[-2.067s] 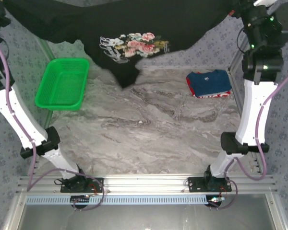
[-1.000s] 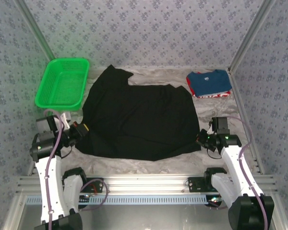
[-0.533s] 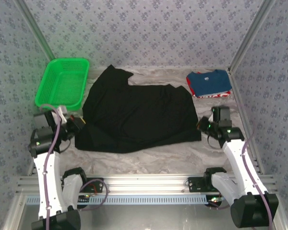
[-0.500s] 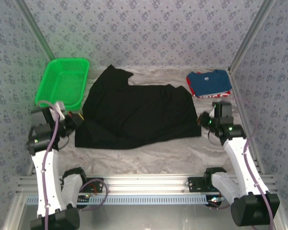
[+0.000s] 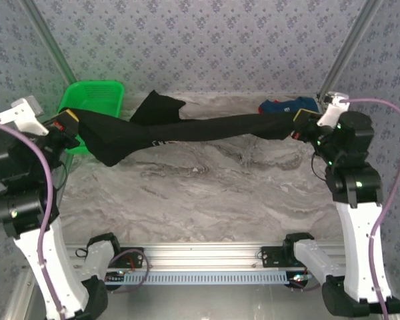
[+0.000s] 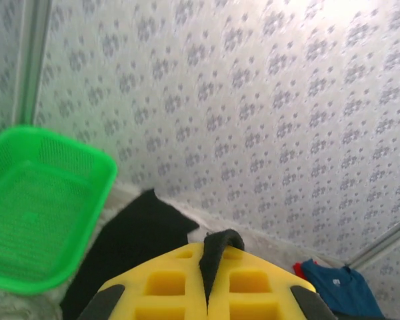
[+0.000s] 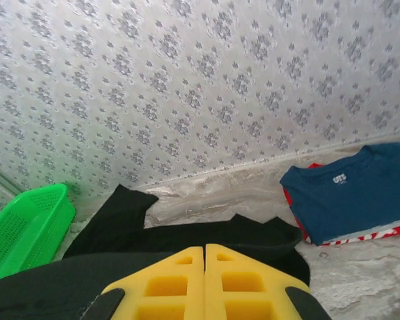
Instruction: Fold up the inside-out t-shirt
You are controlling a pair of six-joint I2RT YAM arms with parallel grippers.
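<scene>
The inside-out t-shirt (image 5: pixel 187 128) is black and hangs as a taut band between my two grippers, above the marble table. One sleeve (image 5: pixel 157 105) still rests on the table at the back. My left gripper (image 5: pixel 72 124) is raised at the left, shut on a corner of the shirt. In the left wrist view a fold of black fabric (image 6: pixel 218 257) is pinched between the yellow fingers (image 6: pixel 170 280). My right gripper (image 5: pixel 303 124) is raised at the right, shut on the other corner. In the right wrist view the shirt (image 7: pixel 187 230) lies just beyond the closed yellow fingers (image 7: pixel 240 280).
A green basket (image 5: pixel 97 92) stands at the back left, partly behind the shirt and my left arm. A folded blue shirt with red trim (image 5: pixel 283 105) lies at the back right, close to my right gripper. Patterned walls (image 5: pixel 207 47) close off the back and sides.
Both arms have risen and pulled the shirt's near edge up off the table. The shirt lay flat before and now hangs stretched between the grippers.
</scene>
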